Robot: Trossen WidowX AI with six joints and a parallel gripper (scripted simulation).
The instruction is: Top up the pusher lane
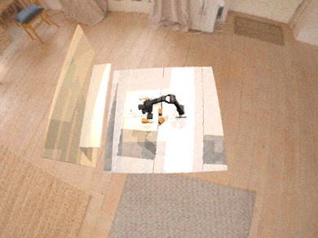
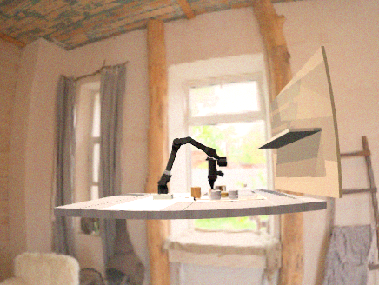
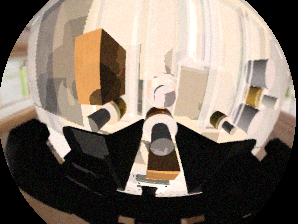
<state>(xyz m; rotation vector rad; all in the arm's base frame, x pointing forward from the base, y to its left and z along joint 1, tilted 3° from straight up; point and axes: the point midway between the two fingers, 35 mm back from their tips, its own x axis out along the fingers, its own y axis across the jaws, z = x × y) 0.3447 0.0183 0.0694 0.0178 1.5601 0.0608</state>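
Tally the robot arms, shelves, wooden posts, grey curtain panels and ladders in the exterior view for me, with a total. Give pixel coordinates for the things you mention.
Robot arm (image 1: 155,101) (image 2: 172,157): 1
Shelf (image 1: 96,106) (image 2: 289,136): 1
Wooden posts (image 2: 157,109) (image 2: 278,52): 2
Grey curtain panels (image 2: 66,130) (image 2: 112,122): 2
Ladder (image 2: 369,174): 1
Total: 7
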